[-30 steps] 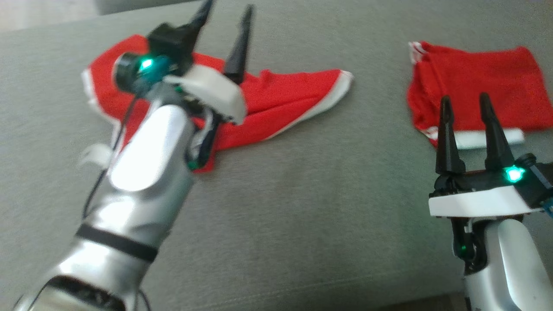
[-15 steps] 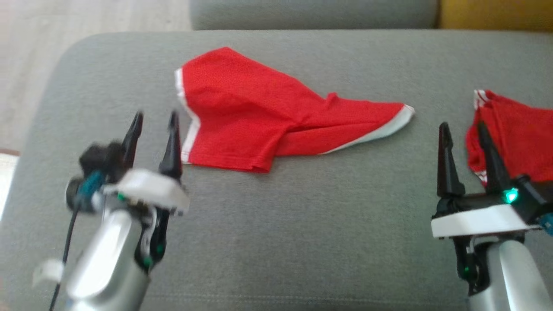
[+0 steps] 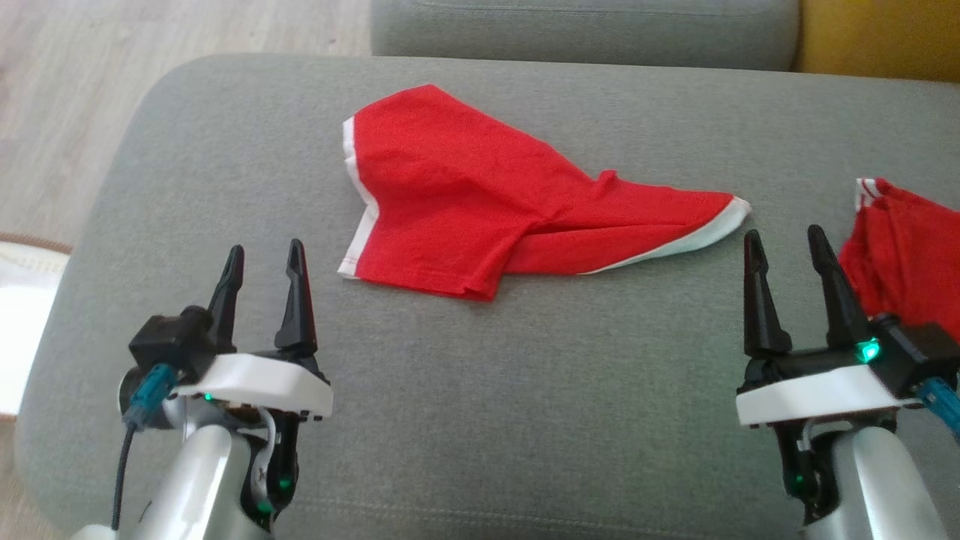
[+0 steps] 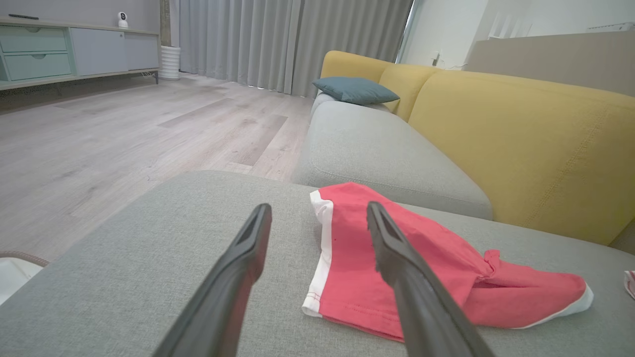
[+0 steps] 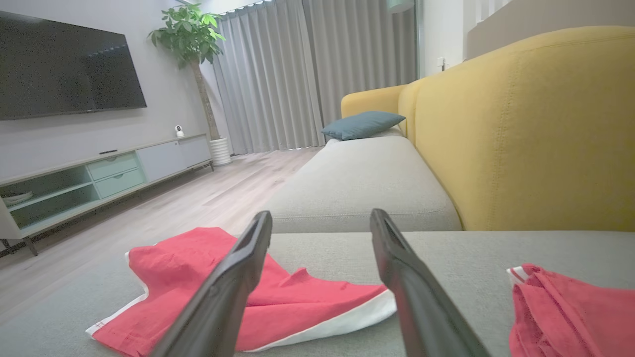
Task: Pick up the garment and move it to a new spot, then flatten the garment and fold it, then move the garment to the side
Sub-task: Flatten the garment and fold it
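Head view: the red garment (image 3: 465, 202) lay on the grey seat cushion (image 3: 525, 390), at the far middle, beyond both grippers and between them. The left gripper (image 3: 265, 249) stood at the near left with its fingers spread wide and nothing held. The garment's near-left, white-banded corner lay just right of its fingertips, not touching them. The right gripper (image 3: 784, 232) stood at the near right, equally wide and empty. The garment's pointed right tip lay just left of it and slightly farther away. A second red garment (image 3: 907, 270), bunched and with white stripes at its far corner, lay just right of that gripper.

The task's garment was bright red, with a white band down its left edge and another along its right tip. It was broad at the left and narrowed to a point at the right. One layer was doubled over another, with creases and a small raised pucker near the middle.

Left wrist view: the fingers gaped with nothing between them. The garment lay beyond and to the right, and the finger on that view's right crossed its red middle.

Right wrist view: the fingers were again wide and empty. The garment lay beyond and to the left, the second garment lay at the near right, and a yellow backrest (image 5: 521, 129) rose on the right.
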Available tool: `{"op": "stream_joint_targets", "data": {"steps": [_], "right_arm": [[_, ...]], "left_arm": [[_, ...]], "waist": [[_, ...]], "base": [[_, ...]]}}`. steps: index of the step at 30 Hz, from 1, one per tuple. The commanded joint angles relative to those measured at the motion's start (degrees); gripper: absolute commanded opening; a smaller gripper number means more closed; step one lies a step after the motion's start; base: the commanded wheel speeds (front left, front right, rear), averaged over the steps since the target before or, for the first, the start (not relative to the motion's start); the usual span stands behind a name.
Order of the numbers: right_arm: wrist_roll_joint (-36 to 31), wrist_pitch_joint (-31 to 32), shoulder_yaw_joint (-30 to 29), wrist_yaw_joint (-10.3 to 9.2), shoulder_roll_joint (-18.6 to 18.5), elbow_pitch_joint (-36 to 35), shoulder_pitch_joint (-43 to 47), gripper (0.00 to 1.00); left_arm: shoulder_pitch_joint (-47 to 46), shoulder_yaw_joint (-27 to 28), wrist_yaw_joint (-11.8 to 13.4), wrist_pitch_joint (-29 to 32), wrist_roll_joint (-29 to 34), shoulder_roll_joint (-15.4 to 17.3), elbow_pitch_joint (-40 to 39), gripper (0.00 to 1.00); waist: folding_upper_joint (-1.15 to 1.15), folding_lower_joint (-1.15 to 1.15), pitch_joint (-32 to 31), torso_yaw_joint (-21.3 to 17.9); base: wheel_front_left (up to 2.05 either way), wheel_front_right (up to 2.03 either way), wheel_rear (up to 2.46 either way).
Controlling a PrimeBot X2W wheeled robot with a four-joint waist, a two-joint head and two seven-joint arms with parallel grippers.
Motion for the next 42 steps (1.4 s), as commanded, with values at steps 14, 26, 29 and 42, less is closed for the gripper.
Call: {"op": "stream_joint_targets", "data": {"steps": [14,26,29,42], "right_arm": [[-4.7,6.2,17.5,0.36,-3.8,3.7,-10.1,1.00],[0.9,9.3,30.3,0.36,-11.0,19.8,-21.9,1.00],[2.7,9.5,33.3,0.36,-12.0,23.4,-23.6,1.00],[6.7,8.7,40.5,0.36,-13.6,34.0,-28.7,1.00]], "left_arm": [[-2.7,3.5,-3.4,-0.4,2.7,-4.0,0.4,1.00],[-3.1,3.8,-5.1,-0.4,2.9,-5.9,1.9,1.00],[-3.4,3.5,-5.2,-0.4,2.7,-6.0,2.1,1.00],[-3.7,1.1,-3.2,-0.4,-1.0,-6.1,0.8,1.00]], "waist": [[0.00,0.00,3.7,10.8],[0.00,0.00,7.5,18.5],[0.00,0.00,8.2,19.8],[0.00,0.00,10.5,22.8]], "base": [[0.00,0.00,0.00],[0.00,0.00,0.00],[0.00,0.00,0.00],[0.00,0.00,0.00]]}}
